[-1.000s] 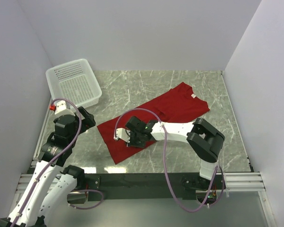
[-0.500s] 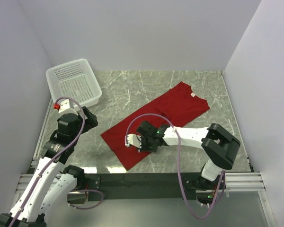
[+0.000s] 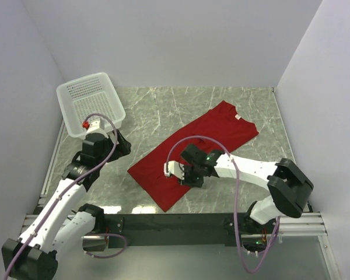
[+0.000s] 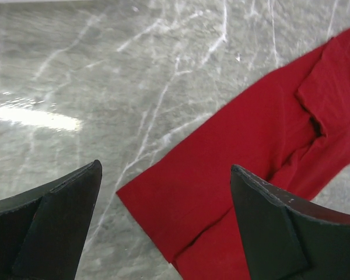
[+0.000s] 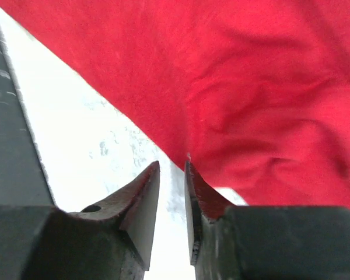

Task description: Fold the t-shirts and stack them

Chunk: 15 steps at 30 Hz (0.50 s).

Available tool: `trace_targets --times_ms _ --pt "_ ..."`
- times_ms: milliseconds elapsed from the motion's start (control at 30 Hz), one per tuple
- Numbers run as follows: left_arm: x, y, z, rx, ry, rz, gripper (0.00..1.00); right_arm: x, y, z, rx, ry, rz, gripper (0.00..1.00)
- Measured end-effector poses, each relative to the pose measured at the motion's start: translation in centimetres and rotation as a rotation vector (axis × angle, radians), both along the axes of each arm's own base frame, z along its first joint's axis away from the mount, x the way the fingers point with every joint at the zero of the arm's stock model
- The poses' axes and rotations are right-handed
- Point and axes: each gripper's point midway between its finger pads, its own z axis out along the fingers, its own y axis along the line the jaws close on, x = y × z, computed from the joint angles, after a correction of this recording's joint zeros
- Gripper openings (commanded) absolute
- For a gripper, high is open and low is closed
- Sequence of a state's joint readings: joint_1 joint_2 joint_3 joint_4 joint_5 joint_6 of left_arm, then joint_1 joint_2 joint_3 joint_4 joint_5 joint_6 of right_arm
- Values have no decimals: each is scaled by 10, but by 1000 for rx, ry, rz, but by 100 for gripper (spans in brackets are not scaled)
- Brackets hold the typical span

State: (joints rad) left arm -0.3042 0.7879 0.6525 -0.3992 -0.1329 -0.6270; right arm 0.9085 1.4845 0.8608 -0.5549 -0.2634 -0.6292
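While peering down past the left gripper, finds its jaws spread wide and clasping nothing. Between and ahead of those fingers, sees the grey marble table, then the near corner of the red t-shirt just beyond the tips, stretching off toward the gripper's right (with a creased fold near the far end). Behind and beside that gripper, spots a white mesh basket, well apart from the cloth.

Over at the right gripper, finds the jaws set close with only a narrow slit between. Meets the shirt's lower edge right at the fingertips, spreading away above them and to their right. Sees no cloth pinched between the jaws. Beneath the tips, shows bright glare off the table; farther to the gripper's left, a dark strip.
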Motion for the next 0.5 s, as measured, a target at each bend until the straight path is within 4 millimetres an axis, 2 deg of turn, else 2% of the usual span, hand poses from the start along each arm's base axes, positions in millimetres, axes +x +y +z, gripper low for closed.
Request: trace_targets --times_ms 100,200,267,367,500 --pt "6 -10 -6 -11 15 -46 94 10 9 29 78 14 -18 34" --pt "14 -23 -18 -19 51 -102 91 39 17 69 188 -10 -73 35" --pt "19 -31 -26 -24 77 -143 91 58 13 91 248 -32 -121 35" --pt "29 -46 -30 -43 102 -205 91 89 -9 117 314 -68 -229 35" --pt "52 -73 -22 -86 97 -307 91 119 -51 126 342 -92 -406 35"
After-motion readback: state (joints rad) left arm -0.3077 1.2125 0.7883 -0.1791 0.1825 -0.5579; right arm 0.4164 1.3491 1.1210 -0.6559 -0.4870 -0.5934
